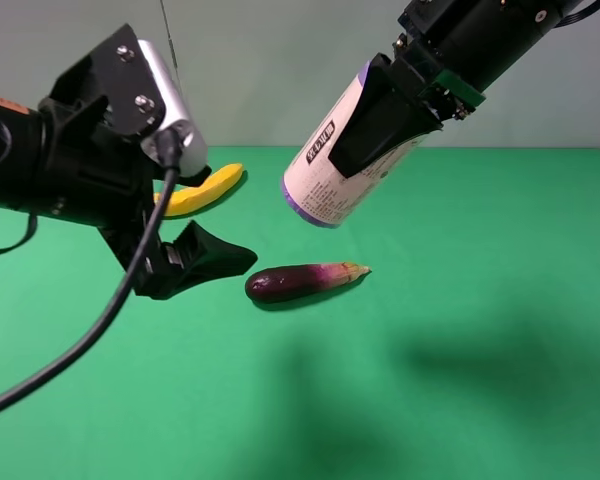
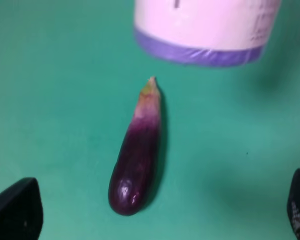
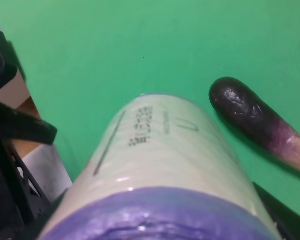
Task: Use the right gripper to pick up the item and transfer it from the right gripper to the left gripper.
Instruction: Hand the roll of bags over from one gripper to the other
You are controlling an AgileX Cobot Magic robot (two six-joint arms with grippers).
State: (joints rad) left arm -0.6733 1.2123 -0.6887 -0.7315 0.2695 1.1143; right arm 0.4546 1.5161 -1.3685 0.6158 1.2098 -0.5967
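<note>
The right gripper [image 1: 365,140] pinches the can [image 1: 325,180], tilted in the air at twelve o'clock from the eggplant [image 1: 305,281] on the green table [image 1: 480,350]. The left gripper [image 1: 228,215] hangs spread wide at the eggplant's nine o'clock, apart from the can. A banana [image 1: 205,190] lies at ten o'clock.

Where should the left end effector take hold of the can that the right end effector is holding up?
Grip the can on its free lower part, below where the right end effector clamps it. That end tilts down toward the left end effector, whose jaws stand open. Probably best to come from the left and slightly below, with the jaws across the round body.
</note>
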